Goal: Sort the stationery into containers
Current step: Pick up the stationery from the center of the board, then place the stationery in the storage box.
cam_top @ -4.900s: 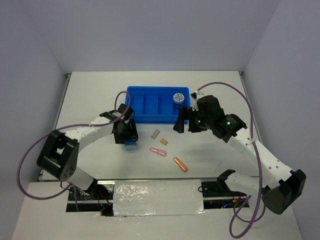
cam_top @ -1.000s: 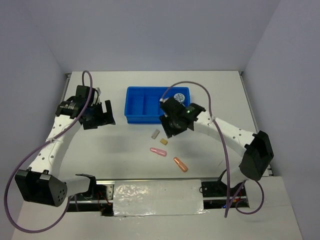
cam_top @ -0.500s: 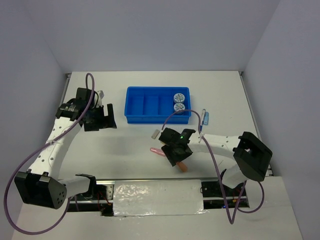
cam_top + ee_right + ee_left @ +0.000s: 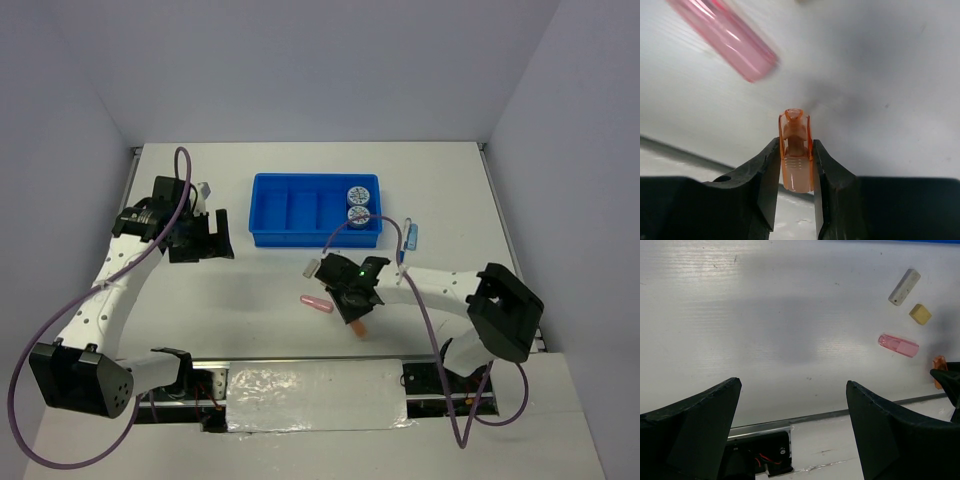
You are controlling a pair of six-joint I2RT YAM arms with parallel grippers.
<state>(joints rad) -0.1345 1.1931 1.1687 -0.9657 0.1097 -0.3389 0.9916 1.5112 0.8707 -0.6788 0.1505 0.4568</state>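
The blue tray (image 4: 300, 178) stands at the table's back, with two tape rolls (image 4: 357, 204) in its rightmost compartment. To its right lies the blue-white pen (image 4: 410, 236). My right gripper (image 4: 356, 316) is shut on the orange capsule (image 4: 796, 150), which lies flat between the fingers just above the table. The pink capsule (image 4: 725, 37) lies close to its left (image 4: 316, 303). Beyond it are a grey eraser (image 4: 904, 287) and a tan eraser (image 4: 920, 313). My left gripper (image 4: 205, 240) hangs open and holds nothing, left of the tray and well away from these items.
The table's metal front edge (image 4: 815, 417) runs just in front of the orange capsule. Grey walls close off both sides. A purple cable (image 4: 345, 232) loops from the right arm over the tray's front right corner.
My right gripper came from the tray down to the orange capsule near the front edge and has shut on it. The left arm has moved away to the left.
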